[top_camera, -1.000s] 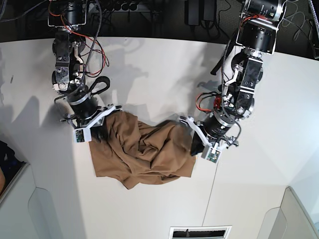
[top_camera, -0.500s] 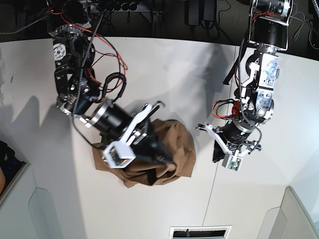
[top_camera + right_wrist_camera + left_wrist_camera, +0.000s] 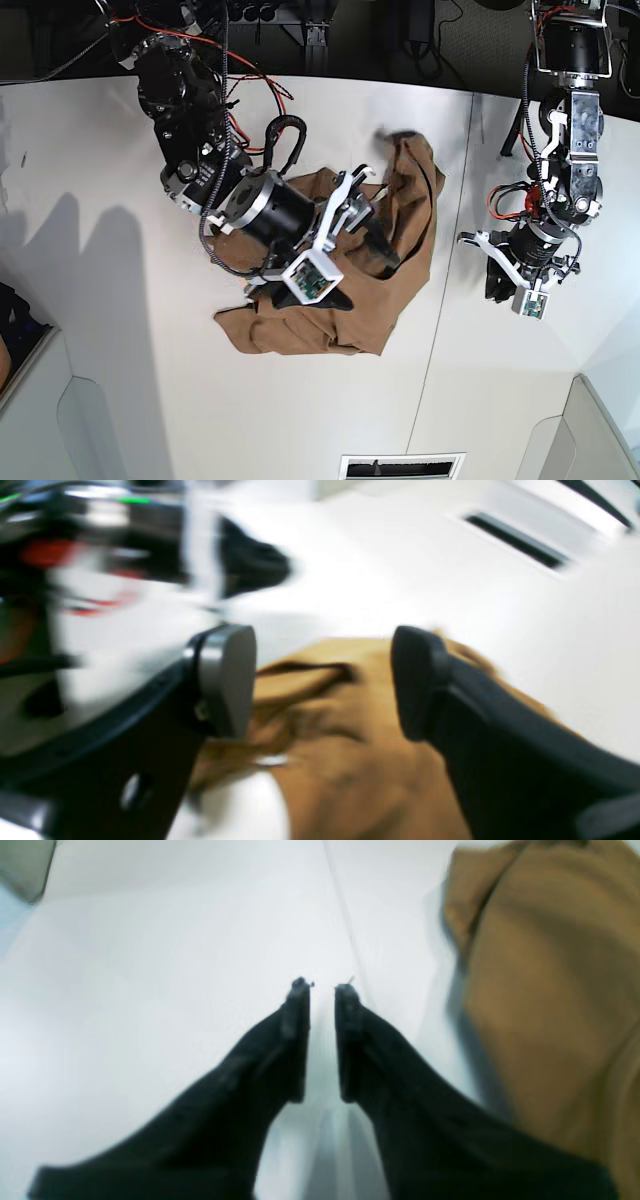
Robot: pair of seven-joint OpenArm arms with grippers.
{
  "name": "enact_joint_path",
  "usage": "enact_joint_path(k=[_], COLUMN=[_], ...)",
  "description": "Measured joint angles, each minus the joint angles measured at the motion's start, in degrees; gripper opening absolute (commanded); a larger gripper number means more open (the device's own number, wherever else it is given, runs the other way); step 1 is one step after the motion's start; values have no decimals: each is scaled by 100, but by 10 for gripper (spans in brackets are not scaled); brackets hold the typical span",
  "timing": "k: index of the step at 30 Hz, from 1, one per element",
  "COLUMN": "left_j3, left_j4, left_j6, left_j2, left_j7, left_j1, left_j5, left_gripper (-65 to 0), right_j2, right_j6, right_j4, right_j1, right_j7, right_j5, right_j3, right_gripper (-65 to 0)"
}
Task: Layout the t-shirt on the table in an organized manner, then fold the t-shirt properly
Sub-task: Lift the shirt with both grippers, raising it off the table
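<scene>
t-shirt (image 3: 350, 730) beneath spread right pincer (image 3: 320, 680)

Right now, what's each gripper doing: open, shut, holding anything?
Left gripper: jaws slightly apart, empty, over bare table, beside the t-shirt.
Right gripper: wide open above the t-shirt, gripping nothing.
</scene>
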Motion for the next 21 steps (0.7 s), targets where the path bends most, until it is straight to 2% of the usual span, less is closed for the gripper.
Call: enact_joint_path(k=[2, 5, 7, 10, 12, 16, 19, 21], left_j3=[-24, -24, 2, 4, 0, -2, 0, 0], left_j4=[232, 852, 1141, 1154, 1137, 1137, 1145, 1143], left_j6=[-127, -306, -413, -400, -522, -826, -1233, -1285], left_j2=[-173, -225, -199, -197, -195, -74, 46, 107], left_j7=[-20, 122, 129, 199, 210, 142, 129, 195], left_j1=[155, 468, 789, 1327, 1589, 1749, 1882, 1941], left_j5=[-44, -85, -151, -79, -66, -214, -503, -682], left_gripper=[-510, -509, -487, -388, -338, -329, -329, -329], right_j2=[-17, -28, -13, 2, -17, -59, -26, -31], right_j6=[-238, -466, -511, -520, -514, -492, -514, -511], right_j4=[0, -85, -269, -629, -874, -1176, -1325, -1526], right_j1=[0, -7, -122, -439, -658, -944, -1156, -1215], right_j7=[-238, -789, -785, -780, -817, -741, -566, -369], right_j5=[-118, -129, -39, 120, 214, 540, 518, 516], right_j3=[358, 1019, 1416, 1757, 1869, 1941, 1978, 1978], right_gripper=[-232, -232, -232, -232, -232, -232, -232, -232])
